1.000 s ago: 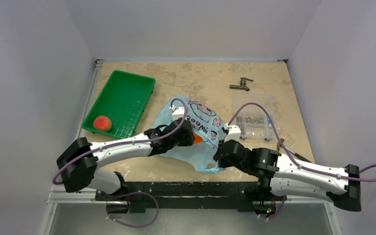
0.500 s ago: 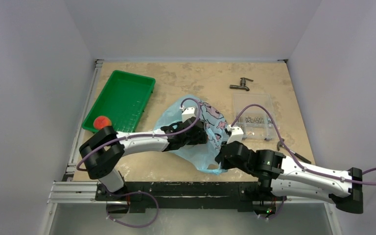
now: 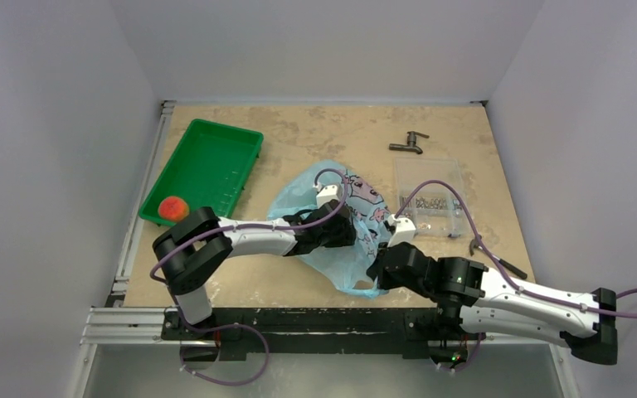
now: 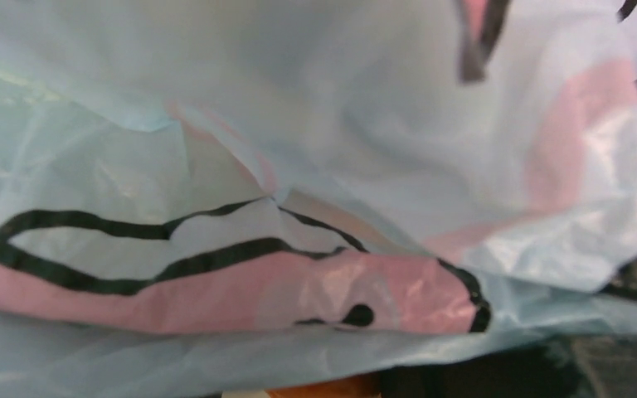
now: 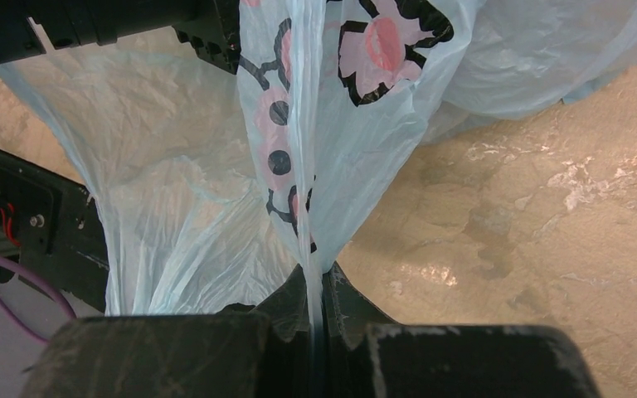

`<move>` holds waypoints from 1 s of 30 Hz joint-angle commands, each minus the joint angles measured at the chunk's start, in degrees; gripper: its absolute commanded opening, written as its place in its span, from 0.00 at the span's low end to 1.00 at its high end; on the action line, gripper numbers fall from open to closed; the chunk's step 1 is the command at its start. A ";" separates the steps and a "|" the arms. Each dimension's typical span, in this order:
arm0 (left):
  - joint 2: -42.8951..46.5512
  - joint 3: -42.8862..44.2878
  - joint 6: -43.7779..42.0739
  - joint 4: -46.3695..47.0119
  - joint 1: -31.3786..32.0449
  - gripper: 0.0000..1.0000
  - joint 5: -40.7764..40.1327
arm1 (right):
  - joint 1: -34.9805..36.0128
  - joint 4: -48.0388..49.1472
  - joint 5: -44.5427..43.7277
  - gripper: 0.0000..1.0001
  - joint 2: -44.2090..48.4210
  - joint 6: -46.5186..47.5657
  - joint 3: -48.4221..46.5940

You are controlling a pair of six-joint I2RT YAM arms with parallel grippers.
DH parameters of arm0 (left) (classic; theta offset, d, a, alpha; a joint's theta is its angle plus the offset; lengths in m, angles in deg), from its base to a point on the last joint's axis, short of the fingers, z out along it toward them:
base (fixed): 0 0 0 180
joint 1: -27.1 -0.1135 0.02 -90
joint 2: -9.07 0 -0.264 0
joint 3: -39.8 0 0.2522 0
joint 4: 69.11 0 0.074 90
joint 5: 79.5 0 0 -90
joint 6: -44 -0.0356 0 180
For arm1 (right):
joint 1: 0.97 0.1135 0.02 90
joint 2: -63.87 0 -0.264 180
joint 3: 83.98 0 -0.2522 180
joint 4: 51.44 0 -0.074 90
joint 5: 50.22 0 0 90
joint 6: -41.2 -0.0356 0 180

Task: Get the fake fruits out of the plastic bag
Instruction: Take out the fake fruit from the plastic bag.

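While right pincer (image 5: pixel 315 288) clamps plastic bag (image 3: pixel 294 197), left pincer (image 3: pixel 347 232) unreadable inside it, mottled beige table (image 3: pixel 340 133), pale walls (image 3: pixel 323 50).

A green tray (image 3: pixel 207 170) sits on the mottled beige surface (image 3: pixel 332 133), well left of a clear box (image 3: pixel 428 168); a dark metal tap (image 3: pixel 408 145) lies just behind that box.

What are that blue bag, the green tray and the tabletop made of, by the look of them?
The bag looks like thin plastic film: translucent, crinkled, light blue with a pink-and-black print. The green tray seems to be rigid moulded plastic, an even, slightly glossy colour with a raised rim. The table is mottled beige with a sheen, so stone or a stone-patterned laminate; I cannot tell which.
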 commanded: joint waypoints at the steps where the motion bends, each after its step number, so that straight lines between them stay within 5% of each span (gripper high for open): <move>1: 0.17 0.15 -0.26 1.35 0.25 0.42 1.19 | 0.16 2.04 -0.10 0.00 0.03 0.36 0.44; 11: 12.04 -0.73 -3.26 -8.31 0.25 0.21 -2.92 | 0.17 2.79 -1.39 0.00 1.61 0.52 1.20; 21: 23.77 -0.55 -7.78 -20.37 0.25 0.11 -0.92 | 0.12 4.36 -4.24 0.00 2.84 0.08 1.62; 30: 39.63 -1.32 -11.08 -33.63 0.25 0.12 0.93 | 0.16 5.48 -7.51 0.00 2.49 1.64 1.72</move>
